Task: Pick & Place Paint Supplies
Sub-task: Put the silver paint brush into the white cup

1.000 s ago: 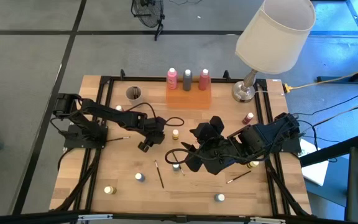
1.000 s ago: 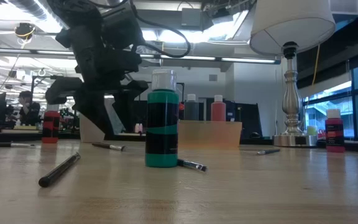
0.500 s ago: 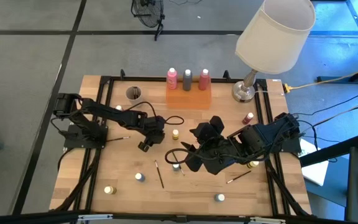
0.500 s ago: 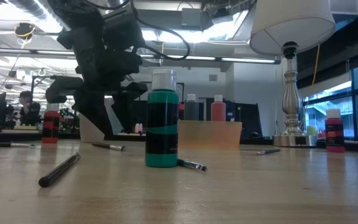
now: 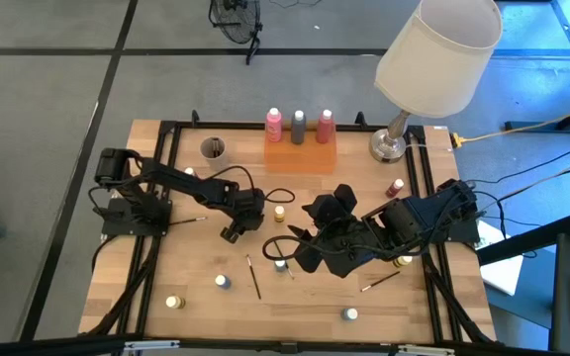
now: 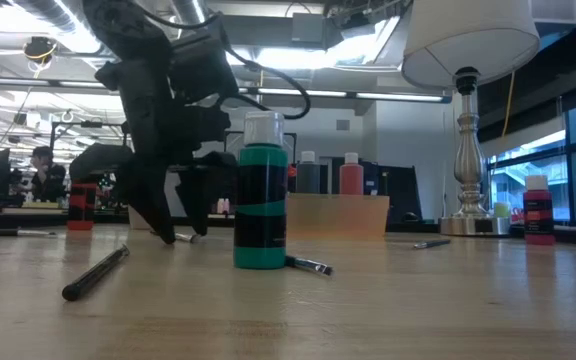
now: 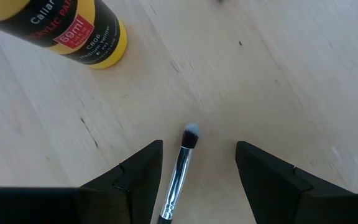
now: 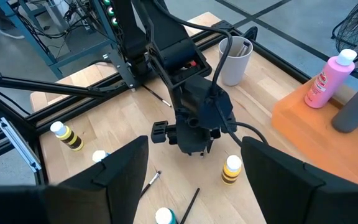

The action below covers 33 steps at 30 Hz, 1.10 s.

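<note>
High view: your left gripper [image 5: 229,233] sits low over the table's middle-left. Just right of it stands a yellow-labelled pot [image 5: 279,213]. Your right gripper [image 5: 303,249] hangs over the centre, right beside a green pot [image 5: 281,265]. Far side: orange tray [image 5: 300,153] with pink, grey and red bottles [image 5: 298,124] standing on it; beige cup [image 5: 213,149] to its left, lamp [image 5: 433,59] to its right. More pots are scattered near the front edge, with a dark brush [image 5: 253,278] lying left of centre.

Low view: the left arm's fingers [image 6: 156,205] point down, tips at the tabletop, spread apart. The green pot [image 6: 261,191] stands upright close to the camera; one brush [image 6: 94,273] lies in front to its left, another [image 6: 309,265] at its base.

Left wrist view: your fingers [image 7: 138,174] stand open on either side of a small brush [image 7: 179,178], not clamped on it. The yellow-labelled pot [image 7: 67,29] stands beyond.

Right wrist view: your right fingers [image 8: 120,174] are open wide, holding nothing. The left gripper [image 8: 194,132] is ahead, the beige cup [image 8: 234,60] and a pink bottle [image 8: 328,79] farther off.
</note>
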Available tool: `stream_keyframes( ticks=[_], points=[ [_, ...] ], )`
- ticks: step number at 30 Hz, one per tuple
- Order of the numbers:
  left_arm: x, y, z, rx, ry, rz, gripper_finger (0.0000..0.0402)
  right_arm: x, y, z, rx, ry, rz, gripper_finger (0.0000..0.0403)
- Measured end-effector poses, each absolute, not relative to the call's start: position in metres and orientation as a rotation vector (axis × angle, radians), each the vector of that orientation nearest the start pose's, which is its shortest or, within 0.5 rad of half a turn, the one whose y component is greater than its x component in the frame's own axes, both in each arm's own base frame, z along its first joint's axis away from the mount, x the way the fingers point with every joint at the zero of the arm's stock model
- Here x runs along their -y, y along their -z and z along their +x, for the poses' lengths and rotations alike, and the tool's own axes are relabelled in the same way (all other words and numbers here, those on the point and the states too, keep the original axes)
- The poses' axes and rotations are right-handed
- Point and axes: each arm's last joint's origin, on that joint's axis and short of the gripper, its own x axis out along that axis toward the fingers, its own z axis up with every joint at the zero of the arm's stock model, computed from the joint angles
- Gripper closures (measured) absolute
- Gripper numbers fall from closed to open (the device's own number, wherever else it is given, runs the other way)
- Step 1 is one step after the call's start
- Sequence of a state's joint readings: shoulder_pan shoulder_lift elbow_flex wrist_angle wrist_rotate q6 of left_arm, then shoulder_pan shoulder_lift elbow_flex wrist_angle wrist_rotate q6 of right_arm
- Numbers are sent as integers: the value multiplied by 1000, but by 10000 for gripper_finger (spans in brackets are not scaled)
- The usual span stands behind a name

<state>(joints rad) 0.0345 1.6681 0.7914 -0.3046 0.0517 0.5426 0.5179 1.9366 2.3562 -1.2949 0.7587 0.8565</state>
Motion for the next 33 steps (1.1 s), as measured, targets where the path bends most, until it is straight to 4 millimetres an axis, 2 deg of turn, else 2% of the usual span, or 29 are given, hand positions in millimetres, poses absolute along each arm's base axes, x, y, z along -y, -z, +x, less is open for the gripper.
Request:
stream_keyframes(
  ticks=[5,11,27,33],
  points=[
    [-8,-127,285,-1144,330,427,201,-166,-436,332,-544,494,295,141],
    [-8,-126,284,-1154,330,417,225,-166,-436,332,-545,495,293,141],
    [-7,-124,284,-1158,349,398,318,-163,-436,333,-545,501,293,141],
    [-7,-121,285,-1166,351,394,371,-163,-436,333,-546,501,293,141]
  ],
)
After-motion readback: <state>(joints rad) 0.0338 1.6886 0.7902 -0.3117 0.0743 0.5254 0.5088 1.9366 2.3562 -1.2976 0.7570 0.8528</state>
